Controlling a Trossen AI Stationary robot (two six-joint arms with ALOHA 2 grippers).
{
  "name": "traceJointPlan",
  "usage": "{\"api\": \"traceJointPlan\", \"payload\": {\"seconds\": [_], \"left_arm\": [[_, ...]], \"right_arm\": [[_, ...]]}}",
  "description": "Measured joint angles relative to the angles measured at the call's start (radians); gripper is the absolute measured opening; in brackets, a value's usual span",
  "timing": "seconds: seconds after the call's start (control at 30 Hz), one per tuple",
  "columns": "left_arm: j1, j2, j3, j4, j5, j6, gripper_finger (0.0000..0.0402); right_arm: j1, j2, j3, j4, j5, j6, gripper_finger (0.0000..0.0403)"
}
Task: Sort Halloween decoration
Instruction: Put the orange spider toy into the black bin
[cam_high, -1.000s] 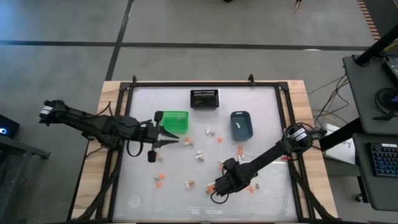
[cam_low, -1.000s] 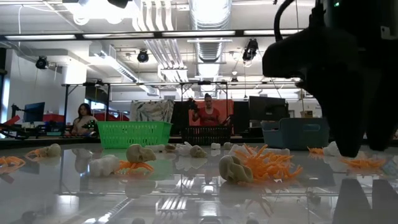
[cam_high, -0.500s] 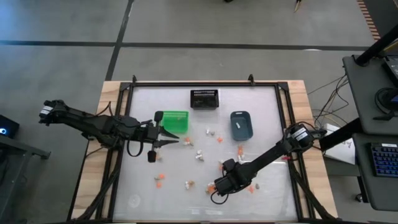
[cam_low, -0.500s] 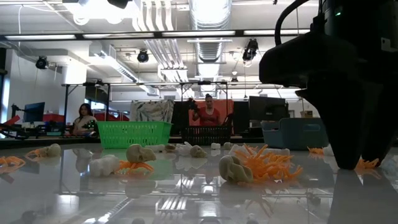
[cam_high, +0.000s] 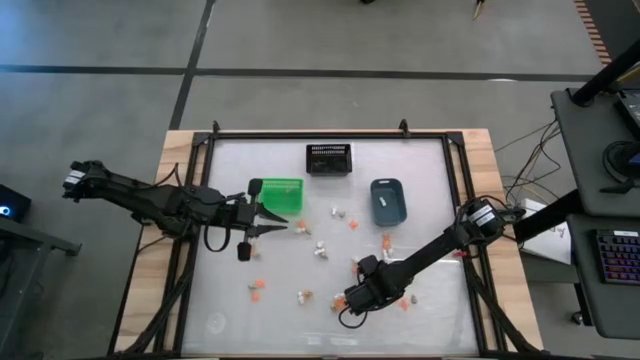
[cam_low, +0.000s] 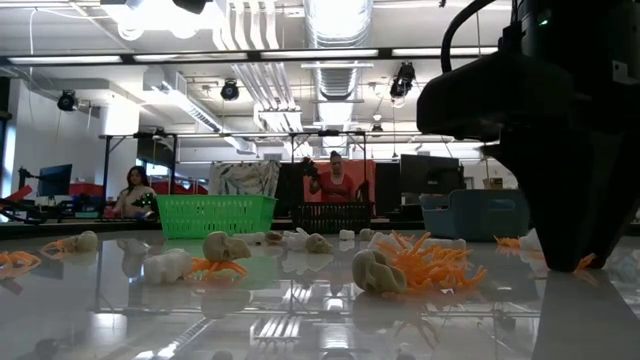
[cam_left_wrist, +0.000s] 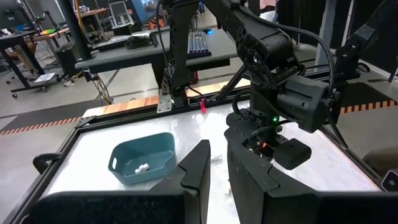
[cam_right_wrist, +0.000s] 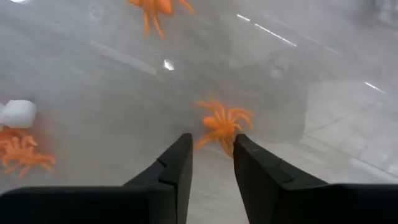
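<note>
Two arms over the table: right gripper sits low at the near middle, fingers slightly spread, with an orange spider lying on the surface just ahead of the fingertips, not gripped. Left gripper hovers beside the green bin, fingers nearly together, holding nothing. Other trinkets lie scattered mid-table, one inside the blue-grey bin.

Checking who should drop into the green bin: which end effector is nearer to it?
Left. The left end effector hovers right beside the green bin, just off its near edge. The right end effector is low over the table's near side, among orange spiders.
</note>
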Motion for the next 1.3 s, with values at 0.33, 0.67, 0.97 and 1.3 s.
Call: {"api": "traceJointPlan", "payload": {"seconds": [0.33, 0.67, 0.97, 1.3], "left_arm": [[0.0, 0.0, 0.0, 0.0, 0.0, 0.0, 0.0038], [0.0, 0.0, 0.0, 0.0, 0.0, 0.0, 0.0038], [0.0, 0.0, 0.0, 0.0, 0.0, -0.005, 0.0038], [0.0, 0.0, 0.0, 0.0, 0.0, -0.007, 0.0038]], "right_arm": [[0.0, 0.0, 0.0, -0.005, 0.002, -0.018, 0.0073], [0.0, -0.001, 0.0, -0.009, 0.017, -0.053, 0.0051], [0.0, -0.001, 0.0, -0.01, 0.026, -0.056, 0.0012], [0.0, -0.021, -0.003, -0.027, 0.038, -0.071, 0.0008]]}}
